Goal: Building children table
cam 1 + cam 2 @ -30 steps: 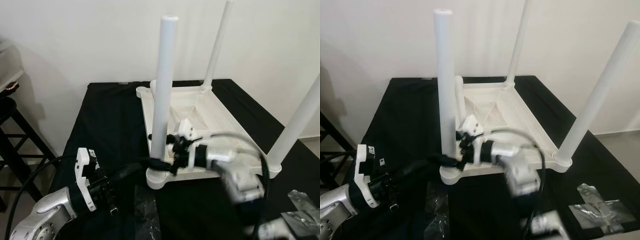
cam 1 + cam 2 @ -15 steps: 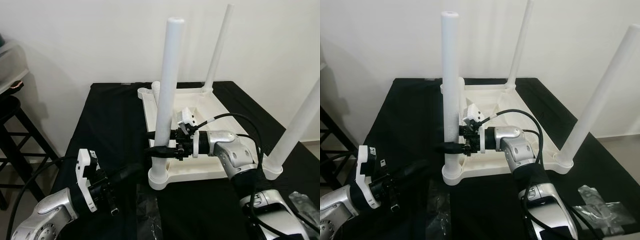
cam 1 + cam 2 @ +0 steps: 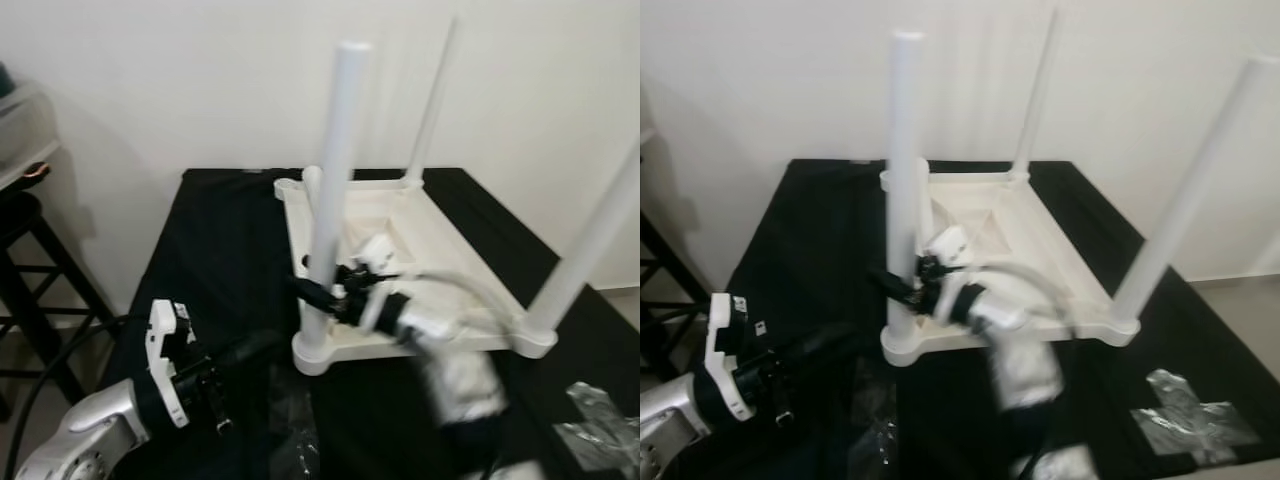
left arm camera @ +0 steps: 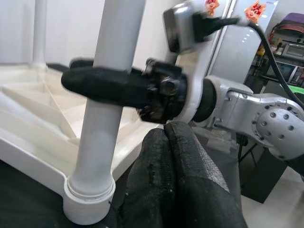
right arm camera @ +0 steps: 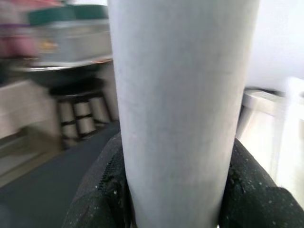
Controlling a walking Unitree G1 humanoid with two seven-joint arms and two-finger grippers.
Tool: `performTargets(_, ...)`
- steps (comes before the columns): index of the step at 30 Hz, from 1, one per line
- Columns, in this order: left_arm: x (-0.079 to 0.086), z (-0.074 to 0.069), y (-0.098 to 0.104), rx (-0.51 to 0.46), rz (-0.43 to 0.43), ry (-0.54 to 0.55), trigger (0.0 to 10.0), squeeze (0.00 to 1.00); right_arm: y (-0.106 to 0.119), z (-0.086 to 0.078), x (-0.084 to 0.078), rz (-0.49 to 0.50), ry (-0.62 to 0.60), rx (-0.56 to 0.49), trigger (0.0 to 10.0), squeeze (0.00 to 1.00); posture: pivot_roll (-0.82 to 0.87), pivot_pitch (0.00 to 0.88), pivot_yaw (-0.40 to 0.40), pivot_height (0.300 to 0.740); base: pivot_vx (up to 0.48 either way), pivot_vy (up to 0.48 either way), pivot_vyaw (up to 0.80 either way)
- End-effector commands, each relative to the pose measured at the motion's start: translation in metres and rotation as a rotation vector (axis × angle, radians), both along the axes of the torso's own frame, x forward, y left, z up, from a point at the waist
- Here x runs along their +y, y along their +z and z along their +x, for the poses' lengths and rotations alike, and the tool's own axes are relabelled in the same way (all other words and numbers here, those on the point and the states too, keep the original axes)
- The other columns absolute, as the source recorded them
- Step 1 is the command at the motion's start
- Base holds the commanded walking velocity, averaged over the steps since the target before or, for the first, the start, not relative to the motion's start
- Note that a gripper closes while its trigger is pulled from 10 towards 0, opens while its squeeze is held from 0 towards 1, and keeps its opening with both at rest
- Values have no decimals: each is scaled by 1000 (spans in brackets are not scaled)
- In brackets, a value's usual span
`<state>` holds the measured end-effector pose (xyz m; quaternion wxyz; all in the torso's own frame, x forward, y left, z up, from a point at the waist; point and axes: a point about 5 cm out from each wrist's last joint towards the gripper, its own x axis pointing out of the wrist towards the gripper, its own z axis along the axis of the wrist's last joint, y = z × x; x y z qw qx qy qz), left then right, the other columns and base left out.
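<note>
The white children's table (image 3: 430, 235) lies upside down on a black tabletop (image 3: 215, 250), its legs pointing up. My right gripper (image 3: 316, 293) is shut on the near-left leg (image 3: 332, 180), a little above its socket (image 3: 318, 352). In the right wrist view the leg (image 5: 183, 104) stands between the two black fingers (image 5: 102, 190). My left gripper (image 4: 165, 135) is shut with nothing in it, low beside the same leg's base (image 4: 90, 202). Its arm (image 3: 165, 385) comes in from the lower left. The right arm (image 3: 1015, 350) is blurred.
Two more legs stand at the far right (image 3: 432, 95) and the near right (image 3: 590, 240) corners, and a short white tube (image 3: 312, 185) shows behind the held leg. Clear plastic bags (image 3: 600, 425) lie on the black tabletop's near side. A dark stool (image 3: 30, 250) stands to the left.
The right gripper went from open around the leg to shut on it. The right arm has swung and is now blurred. The left arm has hardly moved.
</note>
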<state>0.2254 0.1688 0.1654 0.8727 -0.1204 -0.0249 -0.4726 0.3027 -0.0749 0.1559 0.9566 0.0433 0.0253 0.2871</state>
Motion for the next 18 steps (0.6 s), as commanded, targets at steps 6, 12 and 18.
performTargets(6, 2, -1, -2, 24, 16, -16, 10000, 0, -29, -2, -21, -136, -121, 122, 0, 0, 105, 0, -66, 740, 0, 0, 0)
performTargets(12, 4, -2, -1, 16, 15, 7, 10000, 0, -27, -15, -13, -160, -173, 157, 8235, 0, 104, 0, -61, 740, 0, 0, 0)
performTargets(18, 4, -1, -1, 23, 15, -5, 10000, 0, -4, -10, -6, -36, -8, 88, 10000, 1000, 105, 0, -56, 740, 0, 0, 0)
